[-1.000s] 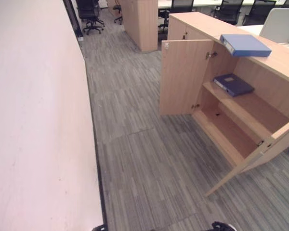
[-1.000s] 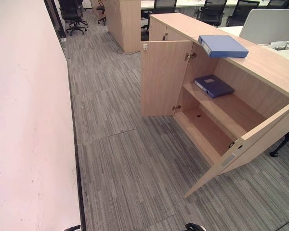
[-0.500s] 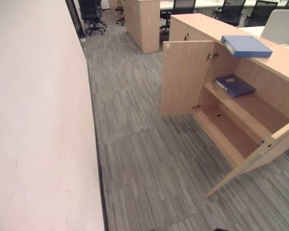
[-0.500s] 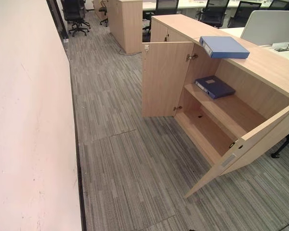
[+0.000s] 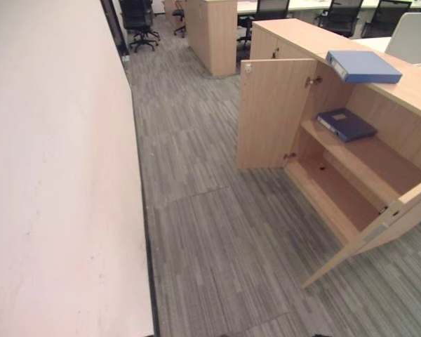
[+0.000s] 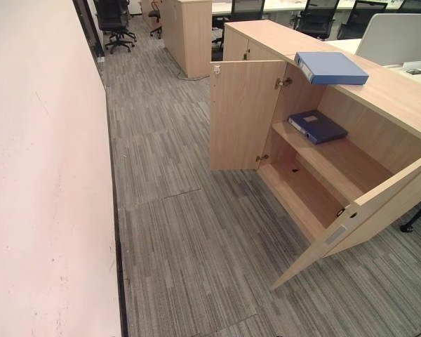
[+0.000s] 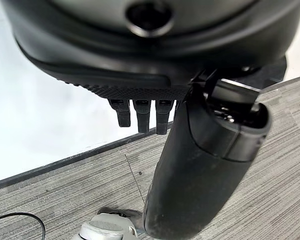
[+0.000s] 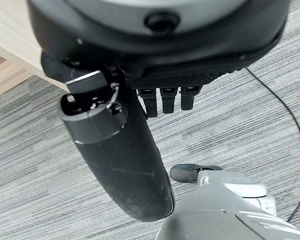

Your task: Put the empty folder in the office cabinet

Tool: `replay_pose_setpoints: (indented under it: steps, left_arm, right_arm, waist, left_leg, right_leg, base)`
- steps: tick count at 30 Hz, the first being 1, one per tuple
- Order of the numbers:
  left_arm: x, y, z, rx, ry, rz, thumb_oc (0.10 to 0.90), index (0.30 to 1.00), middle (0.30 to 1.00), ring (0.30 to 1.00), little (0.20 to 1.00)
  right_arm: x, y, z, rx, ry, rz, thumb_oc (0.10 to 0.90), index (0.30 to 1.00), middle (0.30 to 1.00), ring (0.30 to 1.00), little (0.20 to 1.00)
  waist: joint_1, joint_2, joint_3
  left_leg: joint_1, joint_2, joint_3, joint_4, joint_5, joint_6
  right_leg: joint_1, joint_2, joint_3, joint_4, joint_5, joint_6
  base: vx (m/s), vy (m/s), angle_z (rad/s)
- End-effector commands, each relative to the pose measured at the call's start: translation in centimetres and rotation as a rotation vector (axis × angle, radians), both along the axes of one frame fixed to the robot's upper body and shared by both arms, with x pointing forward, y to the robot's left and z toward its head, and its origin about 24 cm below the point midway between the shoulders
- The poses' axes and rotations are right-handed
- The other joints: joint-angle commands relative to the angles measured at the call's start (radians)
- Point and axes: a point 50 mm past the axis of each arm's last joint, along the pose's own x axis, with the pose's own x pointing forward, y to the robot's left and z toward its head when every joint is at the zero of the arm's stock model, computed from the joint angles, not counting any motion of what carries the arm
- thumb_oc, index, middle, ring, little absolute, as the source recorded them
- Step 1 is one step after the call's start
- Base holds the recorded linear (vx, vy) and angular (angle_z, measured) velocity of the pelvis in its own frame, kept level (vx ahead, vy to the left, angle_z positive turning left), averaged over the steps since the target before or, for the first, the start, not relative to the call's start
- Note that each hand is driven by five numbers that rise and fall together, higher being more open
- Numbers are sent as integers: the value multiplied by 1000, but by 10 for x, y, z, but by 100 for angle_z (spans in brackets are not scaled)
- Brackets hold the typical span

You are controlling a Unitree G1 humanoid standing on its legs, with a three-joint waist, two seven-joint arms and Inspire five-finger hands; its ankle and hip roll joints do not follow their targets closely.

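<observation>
Bright even light, soft shadows

At the right of the frame an open wooden cabinet (image 6: 379, 84) is seen on the grey striped carpet (image 6: 189, 232). A light blue folder (image 6: 331, 67) is laid flat on its top, and a dark blue folder (image 6: 318, 126) on its middle shelf (image 6: 337, 165).

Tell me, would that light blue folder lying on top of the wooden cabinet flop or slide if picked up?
The light blue folder looks boxy and thick-spined, so probably stiff. It lies flat on the smooth wooden cabinet top, overhanging the edge; a push would likely slide it.
</observation>
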Motion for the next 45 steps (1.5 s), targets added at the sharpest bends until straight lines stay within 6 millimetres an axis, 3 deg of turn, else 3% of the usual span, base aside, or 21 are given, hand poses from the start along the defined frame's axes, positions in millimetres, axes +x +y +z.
replay_pose_setpoints:
  steps: [1, 7, 8, 9, 13, 18, 24, 25, 28, 31, 32, 33, 35, 36, 38, 39, 40, 41, 43, 44, 45]
  left_arm:
    - [33, 10, 8, 25, -89, 18, 800, 900, 900, 900, 900]
    - [45, 8, 10, 8, -131, 32, 800, 900, 900, 900, 900]
    - [51, 6, 12, -1, -158, 72, 800, 900, 900, 900, 900]
    - [52, 6, 12, -4, -167, 83, 800, 900, 900, 900, 900]
    - [45, 8, 11, -1, -150, 84, 800, 900, 900, 900, 900]
    - [30, 16, 9, 17, -114, 112, 800, 900, 900, 900, 900]
    - [17, 19, 7, 25, -74, 131, 800, 900, 900, 900, 900]
    - [9, 22, 7, 37, -43, 132, 800, 900, 900, 900, 900]
    - [5, 29, 8, 55, -30, 130, 800, 900, 900, 900, 900]
    - [6, 39, 12, 82, -40, 127, 800, 900, 900, 900, 900]
    - [8, 43, 14, 96, -43, 115, 800, 900, 900, 900, 900]
    - [11, 47, 16, 107, -51, 102, 800, 900, 900, 900, 900]
    - [22, 52, 20, 119, -81, 88, 800, 900, 900, 900, 900]
    - [22, 52, 20, 119, -82, 88, 800, 900, 900, 900, 900]
    - [33, 56, 24, 131, -113, 81, 800, 900, 900, 900, 900]
    - [38, 55, 26, 133, -125, 64, 800, 900, 900, 900, 900]
    - [44, 53, 26, 131, -141, 59, 800, 900, 900, 900, 900]
    - [44, 53, 26, 131, -141, 59, 800, 900, 900, 900, 900]
    - [50, 54, 29, 135, -154, 55, 800, 900, 900, 900, 900]
    - [55, 52, 29, 133, -164, 50, 800, 900, 900, 900, 900]
    - [55, 52, 29, 133, -163, 50, 800, 900, 900, 900, 900]
  right_arm:
    - [18, -24, 12, -64, -83, -23, 800, 900, 900, 900, 900]
    - [22, -30, 15, -74, -107, -43, 800, 900, 900, 900, 900]
    - [28, -34, 18, -90, -123, -62, 800, 900, 900, 900, 900]
    - [28, -36, 18, -94, -121, -73, 800, 900, 900, 900, 900]
    - [20, -42, 18, -104, -100, -101, 800, 900, 900, 900, 900]
    - [24, -41, 19, -107, -97, -82, 800, 900, 900, 900, 900]
    - [26, -37, 18, -94, -98, -61, 800, 900, 900, 900, 900]
    - [23, -32, 15, -85, -80, -55, 800, 900, 900, 900, 900]
    - [22, -27, 13, -70, -81, -55, 800, 900, 900, 900, 900]
    - [18, -19, 9, -38, -79, -66, 800, 900, 900, 900, 900]
    - [17, -15, 8, -29, -72, -60, 800, 900, 900, 900, 900]
    - [18, -9, 7, -12, -82, -53, 800, 900, 900, 900, 900]
    - [28, -7, 9, 0, -116, -56, 800, 900, 900, 900, 900]
    - [28, -7, 9, -1, -116, -56, 800, 900, 900, 900, 900]
    - [38, -6, 11, -1, -150, -70, 800, 900, 900, 900, 900]
    - [41, -6, 12, -2, -167, -75, 800, 900, 900, 900, 900]
    - [42, -5, 13, 1, -178, -86, 800, 900, 900, 900, 900]
    - [42, -5, 13, 0, -178, -86, 800, 900, 900, 900, 900]
    - [44, -4, 13, 2, -181, -88, 800, 900, 900, 900, 900]
    - [44, -4, 13, 0, -185, -94, 800, 900, 900, 900, 900]
    - [44, -4, 13, 0, -185, -94, 800, 900, 900, 900, 900]
  waist:
    - [3, -21, 37]
    - [11, -31, 105]
    - [15, -27, 131]
    - [16, -24, 132]
    - [42, -20, 118]
    - [116, -15, 108]
    - [169, -28, 99]
    - [181, -43, 80]
    - [183, -63, 65]
    - [181, -86, 47]
    - [184, -103, 35]
    - [183, -117, 22]
    - [179, -119, 24]
    - [182, -117, 23]
    - [171, -83, 33]
    - [153, -72, 42]
    - [116, -49, 51]
    - [117, -47, 50]
    - [70, -30, 80]
    - [54, -22, 96]
    - [48, -25, 100]
  left_leg:
    - [-48, 86, -191, 46, -74, -103]
    - [-199, 35, -177, 320, -81, -134]
    - [-300, 11, -126, 454, 14, -131]
    - [-330, 14, -103, 468, 37, -125]
    - [-405, 54, -77, 326, 43, -125]
    - [-539, 148, -94, 88, 85, -137]
    - [-605, 241, -57, 63, 132, -156]
    - [-592, 288, -54, 69, 155, -169]
    - [-592, 295, -51, 87, 158, -177]
    - [-603, 272, -8, 191, 154, -182]
    - [-599, 257, -4, 214, 152, -178]
    - [-590, 239, 26, 241, 132, -166]
    - [-551, 218, 47, 241, 86, -144]
    - [-553, 221, 49, 240, 88, -143]
    - [-499, 224, 71, 232, 51, -112]
    - [-476, 205, 74, 240, 24, -95]
    - [-407, 165, 71, 230, -11, -58]
    - [-408, 168, 70, 229, -9, -58]
    - [-315, 129, 61, 207, -37, -29]
    - [-262, 115, 67, 187, -46, -21]
    - [-257, 112, 62, 187, -50, -22]
  right_leg:
    - [34, -15, 56, 38, -147, 27]
    - [31, -27, 56, 76, -157, 11]
    - [52, -34, 57, 77, -163, 2]
    - [62, -33, 56, 75, -168, -2]
    - [111, -41, 75, 75, -224, -4]
    - [200, -50, 193, 152, -354, -15]
    - [298, -120, 265, 156, -409, 6]
    - [304, -166, 272, 148, -392, 36]
    - [286, -200, 267, 141, -377, 65]
    - [261, -251, 248, 146, -300, 113]
    - [241, -275, 248, 160, -228, 130]
    - [202, -299, 219, 200, -89, 151]
    - [121, -329, 168, 322, 114, 149]
    - [118, -328, 171, 319, 119, 150]
    - [40, -338, 74, 437, 173, 133]
    - [27, -314, 36, 483, 155, 118]
    - [-41, -213, 50, 588, 65, 101]
    - [-43, -210, 51, 588, 67, 100]
    - [-156, -90, 3, 657, -59, 101]
    - [-210, -67, -117, 580, -106, 94]
    - [-203, -71, -123, 584, -115, 93]
  base:
    - [-4, -73, 15]
    - [-39, -75, 17]
    - [76, -17, 14]
    - [203, -13, 18]
    - [228, 37, -4]
    - [361, 144, -14]
    - [316, 314, -59]
    - [235, 435, -58]
    - [174, 412, -25]
    - [188, 386, 16]
    - [270, 461, 58]
    - [247, 469, 37]
    - [190, 372, 7]
    - [119, 235, 1]
    - [123, 354, 8]
    - [317, 624, 24]
    - [262, 469, 18]
    - [322, 494, 30]
    - [300, 368, 35]
    - [251, 229, 29]
    - [273, 157, 12]
